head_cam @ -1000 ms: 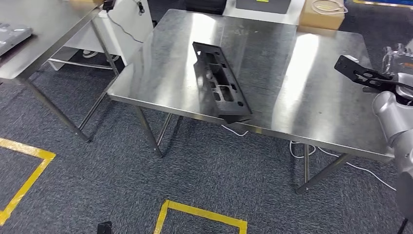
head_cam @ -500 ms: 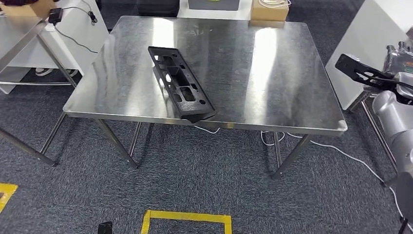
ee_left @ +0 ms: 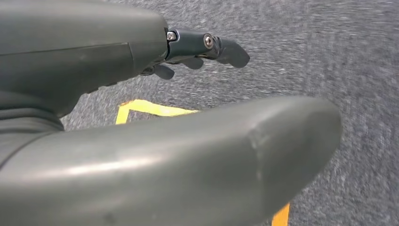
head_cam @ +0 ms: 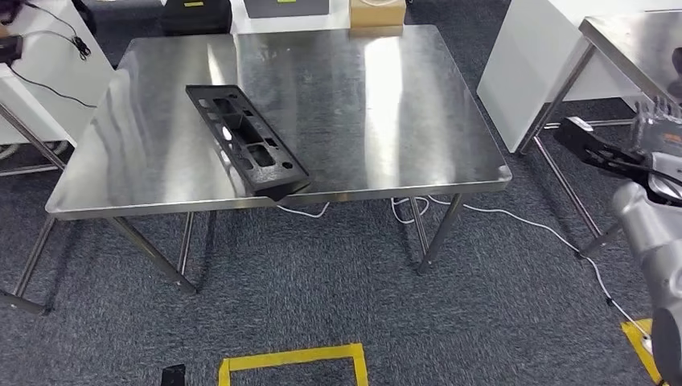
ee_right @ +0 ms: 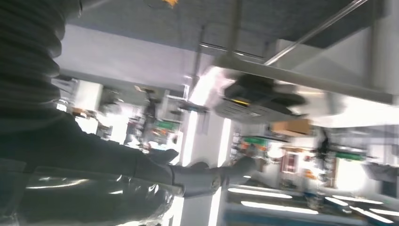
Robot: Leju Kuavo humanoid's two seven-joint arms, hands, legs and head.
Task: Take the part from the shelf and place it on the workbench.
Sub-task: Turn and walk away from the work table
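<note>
Apparently right hand (head_cam: 655,129) open and empty, beside workbench (head_cam: 386,121)

I see grey carpet (head_cam: 338,297) marked with yellow floor tape (head_cam: 291,358). White cables (head_cam: 450,211) trail under a steel table. A white cabinet (head_cam: 535,68) stands on its right side.

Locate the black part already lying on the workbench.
In the head view, the black part lies flat on the steel workbench, toward its left front, one end overhanging the near edge.
</note>
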